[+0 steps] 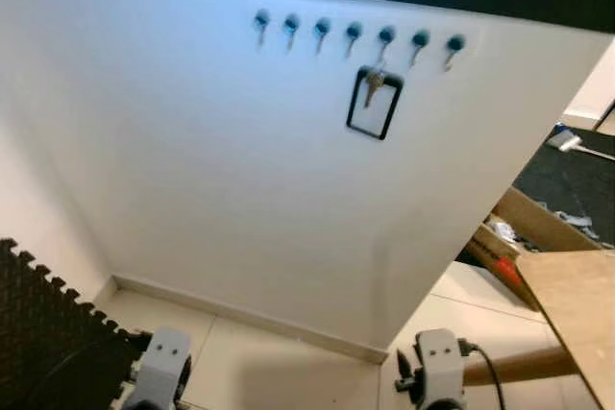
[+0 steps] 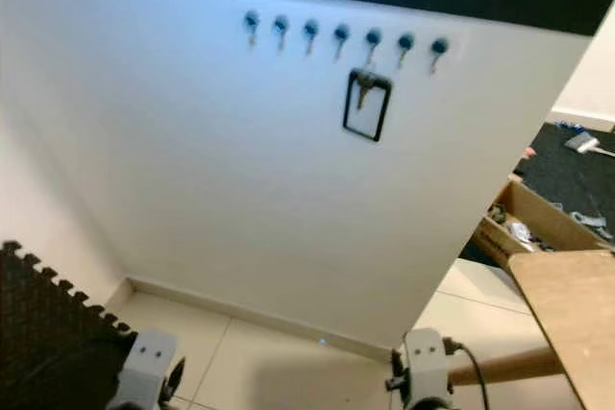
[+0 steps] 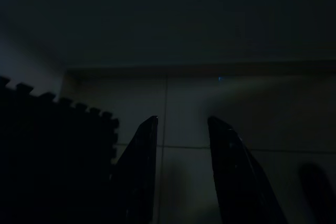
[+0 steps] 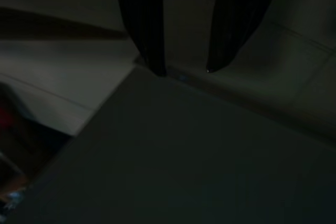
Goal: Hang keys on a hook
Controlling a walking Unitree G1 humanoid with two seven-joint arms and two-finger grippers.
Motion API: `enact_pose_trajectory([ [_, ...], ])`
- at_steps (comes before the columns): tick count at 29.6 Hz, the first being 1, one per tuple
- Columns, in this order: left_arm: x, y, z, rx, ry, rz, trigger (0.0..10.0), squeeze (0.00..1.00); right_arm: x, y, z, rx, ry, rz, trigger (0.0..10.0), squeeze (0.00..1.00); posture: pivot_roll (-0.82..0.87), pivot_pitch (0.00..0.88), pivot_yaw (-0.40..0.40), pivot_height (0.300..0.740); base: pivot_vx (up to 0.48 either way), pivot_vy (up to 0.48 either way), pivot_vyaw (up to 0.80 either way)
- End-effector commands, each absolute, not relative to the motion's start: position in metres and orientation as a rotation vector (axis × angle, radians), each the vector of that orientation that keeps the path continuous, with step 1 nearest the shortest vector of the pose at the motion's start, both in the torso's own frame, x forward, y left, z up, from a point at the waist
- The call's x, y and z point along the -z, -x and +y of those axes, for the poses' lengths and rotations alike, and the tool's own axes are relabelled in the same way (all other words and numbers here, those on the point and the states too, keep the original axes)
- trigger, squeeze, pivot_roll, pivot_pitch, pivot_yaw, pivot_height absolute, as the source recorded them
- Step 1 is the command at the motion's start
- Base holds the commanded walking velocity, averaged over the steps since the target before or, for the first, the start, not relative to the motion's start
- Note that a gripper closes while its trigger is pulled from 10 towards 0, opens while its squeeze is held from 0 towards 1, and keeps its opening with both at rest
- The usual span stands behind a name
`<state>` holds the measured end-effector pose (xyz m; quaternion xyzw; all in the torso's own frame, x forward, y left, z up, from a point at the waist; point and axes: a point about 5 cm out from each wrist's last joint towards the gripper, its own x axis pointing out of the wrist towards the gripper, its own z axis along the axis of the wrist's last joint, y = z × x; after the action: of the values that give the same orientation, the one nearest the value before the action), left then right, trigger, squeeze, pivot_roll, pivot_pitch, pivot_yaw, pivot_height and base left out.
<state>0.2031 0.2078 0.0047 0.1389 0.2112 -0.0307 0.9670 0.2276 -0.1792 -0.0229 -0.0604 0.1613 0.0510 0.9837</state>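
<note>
A row of several blue-headed hooks (image 1: pixel 354 32) runs along the upper part of a white wall (image 1: pixel 211 170). A bunch of keys (image 1: pixel 372 86) on a black rectangular loop (image 1: pixel 374 108) hangs from a hook (image 1: pixel 385 36) right of the row's middle. Both arms hang low, far below the hooks; the left wrist (image 1: pixel 160 366) and right wrist (image 1: pixel 437 364) show at the bottom edge. In the dark left wrist view, my left gripper (image 3: pixel 182 120) is open over floor tiles with nothing between its fingers. My right gripper (image 4: pixel 185 71) is also open and holds nothing.
A black foam mat (image 1: pixel 48 333) with a toothed edge stands upright at the lower left. On the right stand a wooden tabletop (image 1: pixel 577 304) and an open cardboard box (image 1: pixel 524 223) with clutter. Pale tiles (image 1: pixel 279 372) meet the wall's baseboard (image 1: pixel 250 319).
</note>
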Motion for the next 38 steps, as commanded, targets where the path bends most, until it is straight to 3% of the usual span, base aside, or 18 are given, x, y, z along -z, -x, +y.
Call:
enact_pose_trajectory([
  [1, -0.0005, -0.1971, 0.2094, 0.069, -0.288, 0.451, 10.0, 0.00, 0.0253, -0.2238, -0.1836, -0.098, 0.133, 0.335, 10.0, 0.00, 0.13, 0.115, -0.018, 0.740, -0.394, 0.000, 0.00],
  [31, 0.0009, -0.1972, 0.2072, 0.069, -0.286, 0.452, 10.0, 0.00, 0.0251, -0.2250, -0.1855, -0.102, 0.143, 0.337, 10.0, 0.00, 0.13, 0.108, -0.025, 0.740, -0.393, 0.000, 0.00],
  [38, 0.0002, -0.1984, 0.2069, 0.070, -0.287, 0.445, 10.0, 0.00, 0.0247, -0.2258, -0.1857, -0.103, 0.144, 0.336, 10.0, 0.00, 0.13, 0.102, -0.024, 0.740, -0.047, 0.000, 0.00],
])
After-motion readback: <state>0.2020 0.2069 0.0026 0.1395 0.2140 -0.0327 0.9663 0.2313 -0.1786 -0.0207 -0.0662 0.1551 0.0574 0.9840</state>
